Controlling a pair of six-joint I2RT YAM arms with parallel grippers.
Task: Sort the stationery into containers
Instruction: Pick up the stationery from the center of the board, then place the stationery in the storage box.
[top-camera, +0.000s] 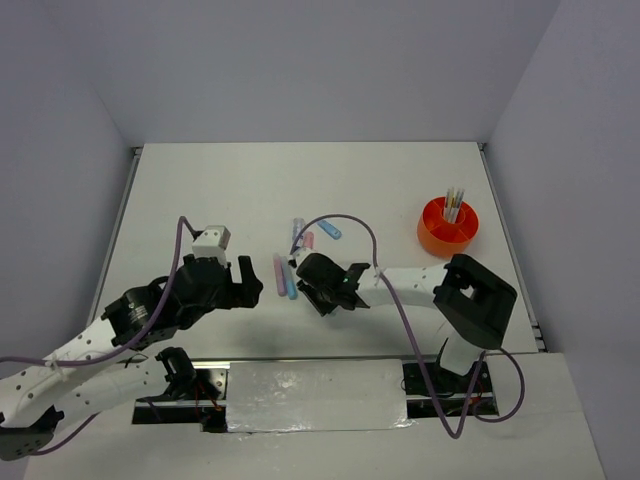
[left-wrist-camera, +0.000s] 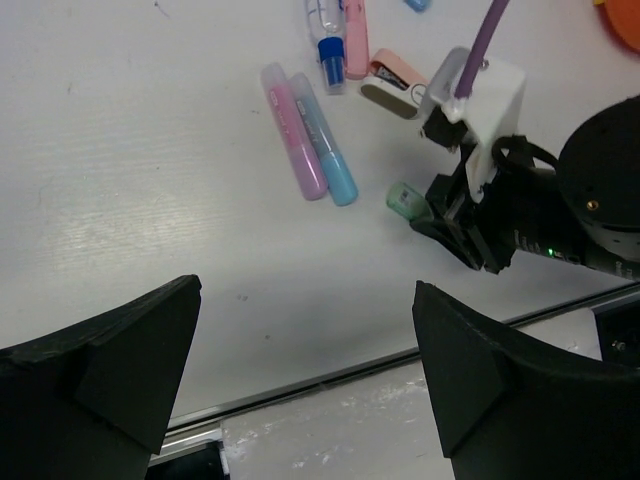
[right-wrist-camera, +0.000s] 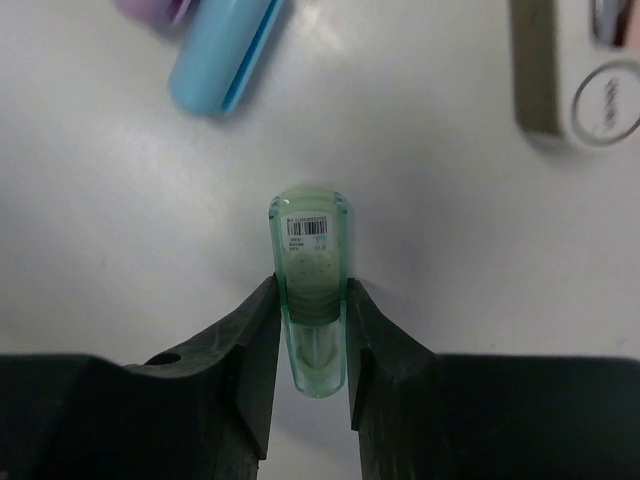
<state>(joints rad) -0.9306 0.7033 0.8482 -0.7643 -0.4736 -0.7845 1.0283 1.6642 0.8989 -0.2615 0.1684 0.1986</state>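
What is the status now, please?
Right gripper shut on green marker. Left gripper open, empty. Orange cup holds pens. Loose markers lie beside.

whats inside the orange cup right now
In the orange cup a few thin pens, yellow and pale, stand upright toward the far side. The rest looks empty, though the near wall hides part of the floor.

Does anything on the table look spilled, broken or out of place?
Nothing stands out. Loose markers lie flat mid-table, pens stand in the orange cup, and the right gripper holds a green marker.
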